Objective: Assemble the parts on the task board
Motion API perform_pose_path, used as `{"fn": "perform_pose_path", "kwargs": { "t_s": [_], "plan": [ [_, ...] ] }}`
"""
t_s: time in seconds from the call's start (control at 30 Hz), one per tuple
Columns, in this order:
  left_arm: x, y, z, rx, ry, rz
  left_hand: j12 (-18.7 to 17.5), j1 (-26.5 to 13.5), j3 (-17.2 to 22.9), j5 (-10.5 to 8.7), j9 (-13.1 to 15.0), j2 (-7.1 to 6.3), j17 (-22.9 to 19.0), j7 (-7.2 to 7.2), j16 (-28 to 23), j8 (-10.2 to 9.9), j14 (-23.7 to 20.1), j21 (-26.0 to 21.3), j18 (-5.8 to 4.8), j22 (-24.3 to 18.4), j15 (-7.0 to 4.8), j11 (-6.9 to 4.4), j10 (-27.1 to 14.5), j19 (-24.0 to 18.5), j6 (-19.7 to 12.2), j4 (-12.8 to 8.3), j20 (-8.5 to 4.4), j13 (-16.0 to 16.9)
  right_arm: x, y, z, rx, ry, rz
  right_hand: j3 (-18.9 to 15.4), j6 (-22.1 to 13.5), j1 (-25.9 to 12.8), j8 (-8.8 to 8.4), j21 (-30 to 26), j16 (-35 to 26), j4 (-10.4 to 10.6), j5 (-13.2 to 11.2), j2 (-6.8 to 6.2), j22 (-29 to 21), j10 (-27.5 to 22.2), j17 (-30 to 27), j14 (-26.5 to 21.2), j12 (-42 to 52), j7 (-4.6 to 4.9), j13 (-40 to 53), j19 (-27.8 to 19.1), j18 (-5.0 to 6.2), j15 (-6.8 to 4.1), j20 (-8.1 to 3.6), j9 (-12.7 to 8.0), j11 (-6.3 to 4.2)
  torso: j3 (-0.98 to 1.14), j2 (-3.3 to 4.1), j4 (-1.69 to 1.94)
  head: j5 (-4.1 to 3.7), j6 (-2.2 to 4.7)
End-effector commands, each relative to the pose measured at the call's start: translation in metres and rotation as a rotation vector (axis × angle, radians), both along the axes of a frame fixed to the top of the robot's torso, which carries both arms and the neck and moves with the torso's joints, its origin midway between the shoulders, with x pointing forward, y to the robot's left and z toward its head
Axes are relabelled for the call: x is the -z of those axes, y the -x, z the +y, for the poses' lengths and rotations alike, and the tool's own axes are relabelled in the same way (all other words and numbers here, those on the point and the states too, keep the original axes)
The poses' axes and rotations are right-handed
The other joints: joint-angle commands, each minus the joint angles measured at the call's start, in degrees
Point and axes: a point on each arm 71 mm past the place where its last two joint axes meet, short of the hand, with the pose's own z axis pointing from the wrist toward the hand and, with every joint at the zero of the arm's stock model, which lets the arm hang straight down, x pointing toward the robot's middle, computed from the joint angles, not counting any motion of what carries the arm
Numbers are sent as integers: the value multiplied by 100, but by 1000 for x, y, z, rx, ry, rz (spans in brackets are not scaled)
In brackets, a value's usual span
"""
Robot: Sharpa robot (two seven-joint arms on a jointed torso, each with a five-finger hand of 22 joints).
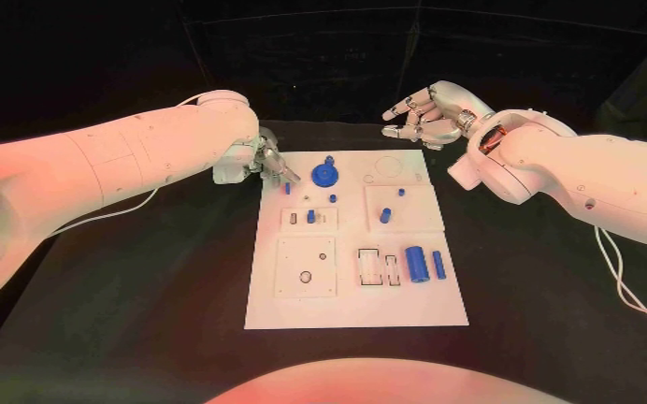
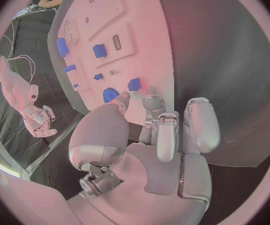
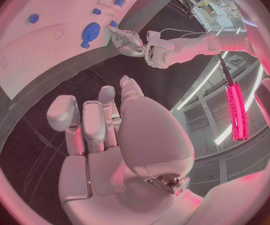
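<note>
My left hand [image 1: 260, 163] hovers over the far left corner of the task board [image 1: 356, 301], fingers drawn close with the fingertips [image 2: 149, 96] above the board beside a small blue part [image 2: 134, 84]; it holds nothing I can make out. My right hand [image 1: 424, 116] hovers off the board's far right corner, fingers loosely curled and empty. A blue gear [image 1: 325, 175] lies near my left hand; two blue cylinders [image 1: 426, 263] lie toward the board's near right.

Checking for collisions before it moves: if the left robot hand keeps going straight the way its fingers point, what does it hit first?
Probably the small blue part at the task board's far left corner; the left robot hand points toward it, with the blue gear beyond. Height is unclear.
</note>
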Motion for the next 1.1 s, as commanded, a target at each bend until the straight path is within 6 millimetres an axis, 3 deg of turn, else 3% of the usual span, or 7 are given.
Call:
{"fn": "perform_pose_path", "kwargs": {
  "t_s": [0.03, 0.4, 0.8, 1.1],
  "plan": [
    [0, 1, -5, 24, 21, 3, 23, 59, -46, -3, -7, 22, 1509, -1, 19, -30, 604, -6, 44, 10, 42, 27, -8, 10, 49, 11, 42, 7, -1, 0, 1, -3, -2, 0, -7, -25, -21, 34, -29, -29, 15, 18, 20, -5, -26, 0, 85, 14, 6, -2, -29, 74, -26, -5, -3, 18, 1, 0, 1, -7, 5],
    [1, 4, -9, 41, 25, 10, 44, 193, -108, -3, -38, 96, 1509, -12, 19, -21, 604, 9, 40, 38, 37, 19, 6, 20, 97, -16, 40, 10, -1, -1, 1, -2, -1, 2, -7, -25, -21, 34, -29, -29, 15, 18, 20, -5, -26, 0, 85, 14, 6, -2, -29, 74, -26, -5, -3, 18, 1, 3, -1, -1, 7],
    [1, 5, -10, 47, 21, 19, 74, 776, 124, -1, -110, 427, 1509, -35, 19, -7, 604, 8, 39, 59, 20, -4, 20, 24, 152, -323, 29, 7, 0, -1, 1, -2, 1, 5, 0, -25, -6, 37, -34, -32, 15, 42, 33, -11, -30, 1, 85, 16, 5, -3, -31, 76, -27, -6, -3, 17, -2, 4, 0, 3, 0],
    [2, 8, -9, 49, 25, 18, 88, 942, 298, -1, -103, 501, 1509, -71, 19, 50, 604, 0, 41, 58, 0, -33, 32, 23, 204, -462, 14, 13, 0, -2, 0, 0, 3, 6, 1, -25, -5, 37, -35, -31, 15, 44, 34, -11, -29, 3, 86, 17, 5, -2, -31, 76, -27, -6, -3, 16, -1, 1, -3, 0, -35]
  ]
}}
